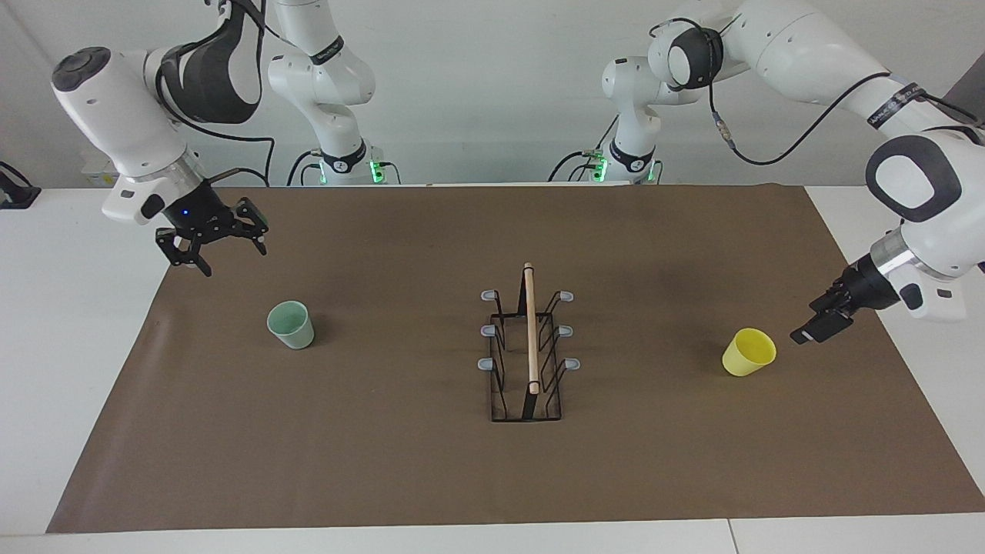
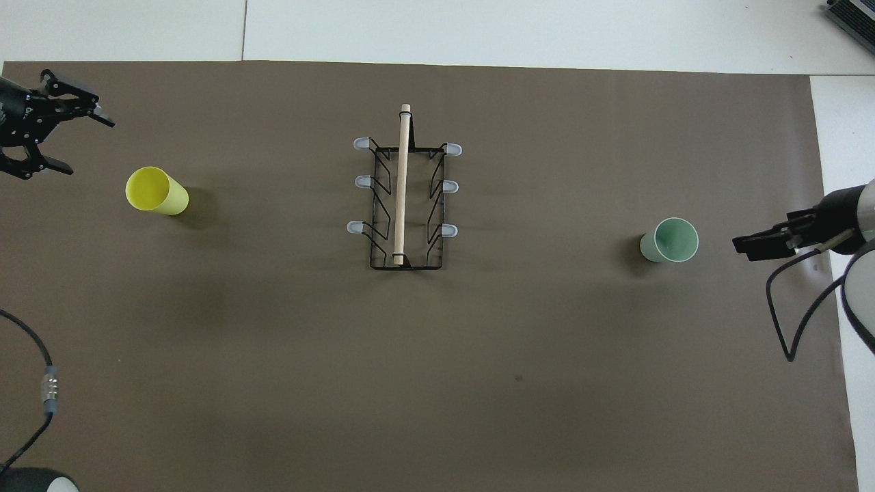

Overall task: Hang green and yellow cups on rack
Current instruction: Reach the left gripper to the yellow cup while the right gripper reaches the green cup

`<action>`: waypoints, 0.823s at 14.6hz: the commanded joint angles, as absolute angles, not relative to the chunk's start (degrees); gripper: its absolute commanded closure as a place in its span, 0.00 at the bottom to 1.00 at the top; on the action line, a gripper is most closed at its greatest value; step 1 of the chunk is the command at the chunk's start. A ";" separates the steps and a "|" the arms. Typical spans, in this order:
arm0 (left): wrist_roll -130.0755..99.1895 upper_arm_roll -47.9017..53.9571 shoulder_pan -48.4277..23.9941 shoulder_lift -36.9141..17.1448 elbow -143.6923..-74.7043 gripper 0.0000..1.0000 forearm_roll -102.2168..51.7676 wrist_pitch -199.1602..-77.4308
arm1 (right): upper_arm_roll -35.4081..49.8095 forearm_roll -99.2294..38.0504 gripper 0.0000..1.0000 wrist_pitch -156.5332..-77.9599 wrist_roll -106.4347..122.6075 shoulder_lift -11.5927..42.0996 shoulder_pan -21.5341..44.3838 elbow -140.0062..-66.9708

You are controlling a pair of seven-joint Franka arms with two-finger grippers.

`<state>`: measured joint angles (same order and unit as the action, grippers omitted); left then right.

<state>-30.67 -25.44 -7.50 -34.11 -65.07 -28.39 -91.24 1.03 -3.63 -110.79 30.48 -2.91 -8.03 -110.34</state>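
The pale green cup (image 1: 291, 325) (image 2: 671, 240) stands mouth up on the brown mat toward the right arm's end. The yellow cup (image 1: 748, 352) (image 2: 156, 191) stands mouth up toward the left arm's end. Between them is the black wire rack (image 1: 529, 346) (image 2: 403, 191) with its wooden bar and grey-capped prongs, all bare. My right gripper (image 1: 231, 260) (image 2: 745, 247) hangs open over the mat's edge, apart from the green cup. My left gripper (image 1: 812, 331) (image 2: 85, 147) is open over the mat beside the yellow cup, not touching it.
The brown mat (image 1: 385, 462) covers most of the white table (image 1: 77, 346). A loose cable (image 2: 786, 321) hangs from the right arm over the mat's edge.
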 commanded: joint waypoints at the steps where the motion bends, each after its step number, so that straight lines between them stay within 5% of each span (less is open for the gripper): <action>1: -39.10 -25.93 -5.80 -38.66 -61.96 0.00 -32.42 -95.77 | 1.58 3.41 0.00 -108.20 27.25 -2.20 -6.07 -108.46; 3: -41.91 -25.93 -5.02 -42.00 -61.44 0.00 -33.48 -99.04 | 1.58 6.84 0.00 -107.14 27.25 -0.19 -4.49 -106.10; 7: -46.31 -25.75 -2.47 -48.67 -58.11 0.00 -35.51 -102.48 | 1.67 16.60 0.00 -102.21 27.25 17.72 1.22 -89.23; 12: -48.95 -26.19 -0.87 -47.65 -63.78 0.00 -40.68 -102.39 | 1.67 30.37 0.00 -100.47 27.86 26.17 11.66 -88.42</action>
<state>-46.91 -25.49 -0.51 -48.10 -62.03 -38.14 -103.02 1.66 25.21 -103.83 27.64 23.10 7.69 -91.12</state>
